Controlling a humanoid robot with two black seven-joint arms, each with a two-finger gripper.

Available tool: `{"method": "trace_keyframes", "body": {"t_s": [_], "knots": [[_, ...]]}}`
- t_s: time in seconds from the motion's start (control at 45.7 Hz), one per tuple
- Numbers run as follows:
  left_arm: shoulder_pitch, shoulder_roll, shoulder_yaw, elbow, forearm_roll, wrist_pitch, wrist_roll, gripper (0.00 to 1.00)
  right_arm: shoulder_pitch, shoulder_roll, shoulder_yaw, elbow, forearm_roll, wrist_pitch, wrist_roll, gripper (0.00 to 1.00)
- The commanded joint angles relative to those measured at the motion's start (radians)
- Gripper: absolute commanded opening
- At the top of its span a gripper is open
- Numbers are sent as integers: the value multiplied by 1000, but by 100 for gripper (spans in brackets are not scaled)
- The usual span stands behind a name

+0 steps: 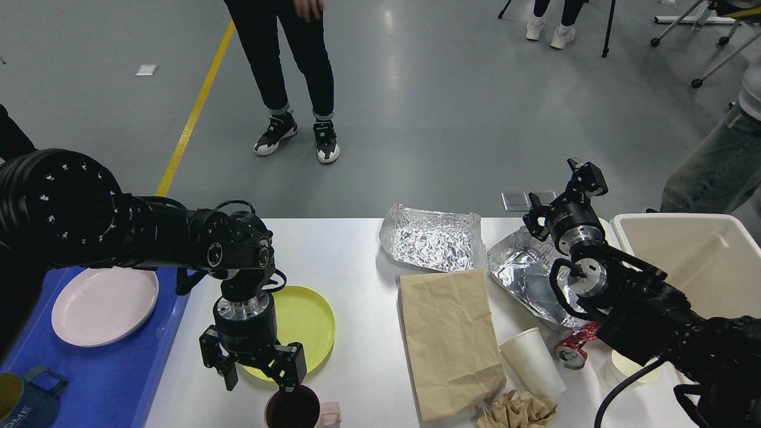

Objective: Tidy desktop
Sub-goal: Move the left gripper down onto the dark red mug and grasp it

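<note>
The white desktop (351,249) holds dishes on its left half and rubbish on its right half. My left gripper (259,380) hangs open, pointing down over the near rim of a yellow plate (306,312). It is just above a dark mug with a pink handle (294,411) and holds nothing. My right gripper (562,196) stands raised at the table's far right edge, above a crumpled foil sheet (523,276). Its fingers are apart and empty.
A blue tray (119,380) at the left carries a pink plate (104,306) and a blue mug (21,404). Another foil sheet (431,238), a brown paper bag (449,339), a white paper cup (532,359), a red can (574,348) and crumpled paper (517,411) lie on the right half. A beige bin (695,261) stands far right. People stand beyond the table.
</note>
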Motion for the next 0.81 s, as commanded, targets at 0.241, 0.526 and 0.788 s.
{"method": "trace_keyframes", "body": {"t_s": [0.241,0.526,0.788], "knots": [[63,-1,-70,24,14,0,16,83,0,1,1,0,0,0,0,100],[86,-3,-70,54,14,0,18,60,0,0,-1,0,0,0,0,100],[110,-4,-70,75,14,0,20,41,0,0,-1,0,0,0,0,100]]}}
